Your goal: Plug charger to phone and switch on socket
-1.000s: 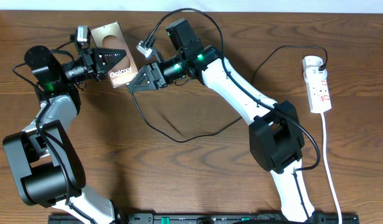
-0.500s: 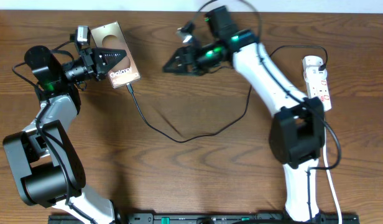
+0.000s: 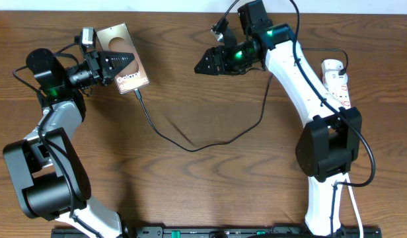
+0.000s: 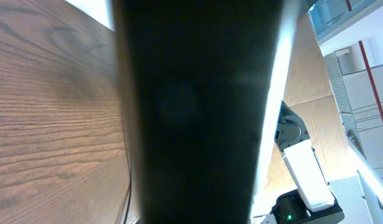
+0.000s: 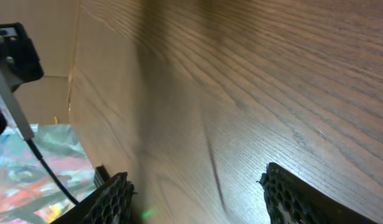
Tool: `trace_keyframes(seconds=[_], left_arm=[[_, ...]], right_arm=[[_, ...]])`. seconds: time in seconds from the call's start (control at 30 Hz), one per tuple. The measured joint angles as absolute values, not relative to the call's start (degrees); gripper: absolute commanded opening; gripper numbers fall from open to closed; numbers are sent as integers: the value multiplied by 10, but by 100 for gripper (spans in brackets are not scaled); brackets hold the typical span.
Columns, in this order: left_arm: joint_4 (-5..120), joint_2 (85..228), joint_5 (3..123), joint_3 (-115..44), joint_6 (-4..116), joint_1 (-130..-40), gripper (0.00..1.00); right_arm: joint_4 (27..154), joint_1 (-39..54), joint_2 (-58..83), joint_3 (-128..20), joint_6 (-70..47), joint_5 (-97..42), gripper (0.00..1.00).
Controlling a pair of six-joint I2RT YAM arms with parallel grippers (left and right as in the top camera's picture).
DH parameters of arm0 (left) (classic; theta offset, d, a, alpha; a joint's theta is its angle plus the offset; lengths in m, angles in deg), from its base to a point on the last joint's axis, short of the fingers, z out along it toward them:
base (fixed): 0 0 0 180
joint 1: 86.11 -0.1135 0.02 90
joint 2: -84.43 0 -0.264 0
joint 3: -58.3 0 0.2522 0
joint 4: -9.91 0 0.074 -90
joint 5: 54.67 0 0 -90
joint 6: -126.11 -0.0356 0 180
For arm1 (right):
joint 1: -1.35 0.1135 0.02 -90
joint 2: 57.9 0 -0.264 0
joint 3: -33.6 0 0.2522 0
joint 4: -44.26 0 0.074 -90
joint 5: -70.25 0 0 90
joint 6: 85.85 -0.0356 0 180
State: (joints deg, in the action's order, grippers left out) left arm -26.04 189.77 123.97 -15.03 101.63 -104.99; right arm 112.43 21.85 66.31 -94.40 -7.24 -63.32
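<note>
The bronze phone (image 3: 117, 41) with white "Galaxy" lettering is held up over the back left of the wooden table, and my left gripper (image 3: 119, 63) is shut on it from the left. In the left wrist view the phone (image 4: 198, 112) is a dark slab filling the middle. The charger (image 3: 190, 148), a thin black cable, runs from the phone's lower right corner in a loop across the table up to the socket (image 3: 339, 89), a white strip at the far right. My right gripper (image 3: 207, 65) hovers open between phone and socket; its fingers (image 5: 114, 199) have only bare wood between them.
The socket's white cord (image 3: 349, 165) trails down the right side toward the front edge. A black rail (image 3: 217, 233) lines the front. My right arm (image 3: 302, 79) reaches over the cable and ends well left of the socket.
My right gripper has pulled away from the phone, moving right and toward the back, and has opened. The cable end stays at the phone. The left gripper and phone have not moved.
</note>
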Motion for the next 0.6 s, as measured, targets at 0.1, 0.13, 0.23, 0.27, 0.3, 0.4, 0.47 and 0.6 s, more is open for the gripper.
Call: trace_keyframes(seconds=[0.1, 0.13, 0.23, 0.27, 0.3, 0.4, 0.47, 0.6], left_arm=[[-260, 1898, 1240, -150, 1016, -1047, 7], [-260, 1898, 1240, -150, 1016, -1046, 7], [-260, 1898, 1240, -150, 1016, -1040, 7], [-260, 1898, 1240, -150, 1016, -1037, 7], [-260, 1898, 1240, -150, 1016, -1035, 7], [-260, 1898, 1240, -150, 1016, -1027, 7], [-260, 1898, 1240, -150, 1016, -1021, 7], [-260, 1898, 1239, -150, 1015, -1007, 7]], right_arm=[[1131, 218, 663, -944, -71, -625, 66], [1135, 218, 663, -944, -70, -622, 66], [1142, 218, 663, -944, -68, -619, 66], [1143, 218, 663, -944, -67, -619, 66], [1144, 218, 663, -944, -67, -618, 66], [1144, 218, 663, -944, -65, -617, 66], [1144, 218, 663, -944, -64, -617, 66], [1148, 218, 663, -944, -63, -617, 65]])
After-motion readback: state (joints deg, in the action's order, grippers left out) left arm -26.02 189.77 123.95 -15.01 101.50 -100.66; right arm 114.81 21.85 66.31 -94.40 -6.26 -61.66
